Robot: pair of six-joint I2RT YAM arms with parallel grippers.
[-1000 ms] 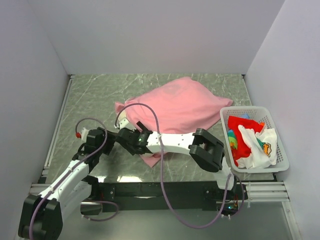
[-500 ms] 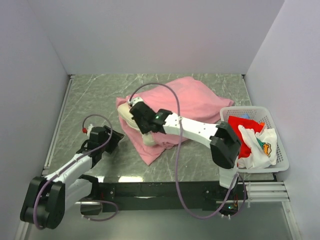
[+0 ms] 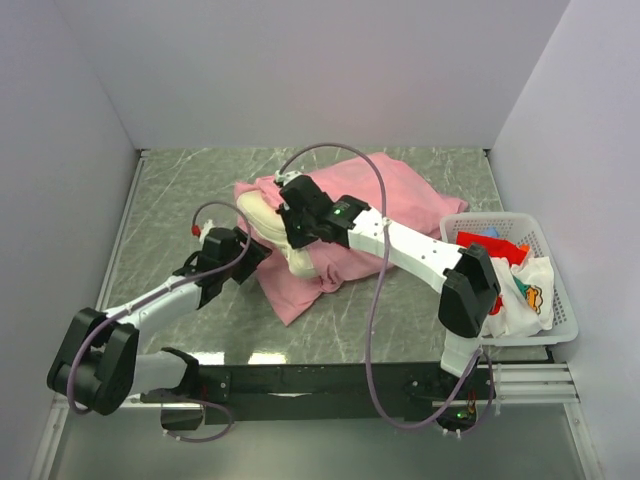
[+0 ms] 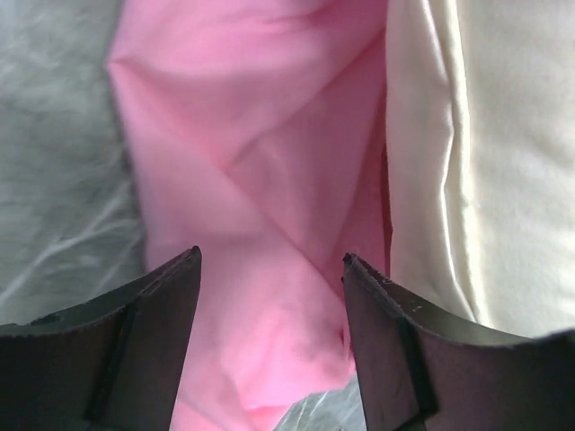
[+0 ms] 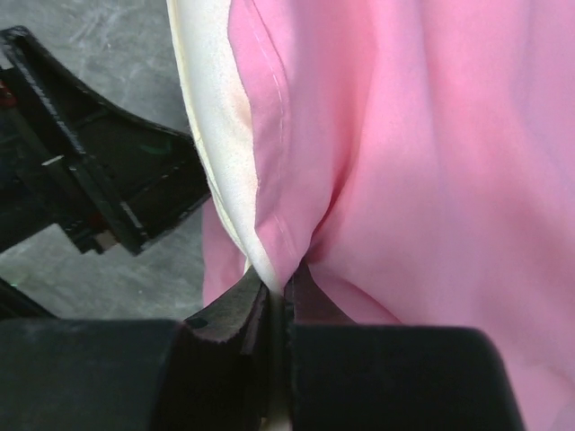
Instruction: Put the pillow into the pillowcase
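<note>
While right gripper (image 5: pixel 277 285) pinches shiny pink fabric pillowcase (image 3: pixel 400 195) beside soft cream pillow (image 3: pixel 262 213), left gripper (image 4: pixel 269 262) hovers, fingers (image 4: pixel 395 359) spread.

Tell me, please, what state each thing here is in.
pillow, partly inside, cream end sticking out.
pillowcase, rumpled, open edge pinched.
left hand, open, over the pillowcase.
right hand, shut on the pillowcase hem.
basket, holding cloths.
</note>
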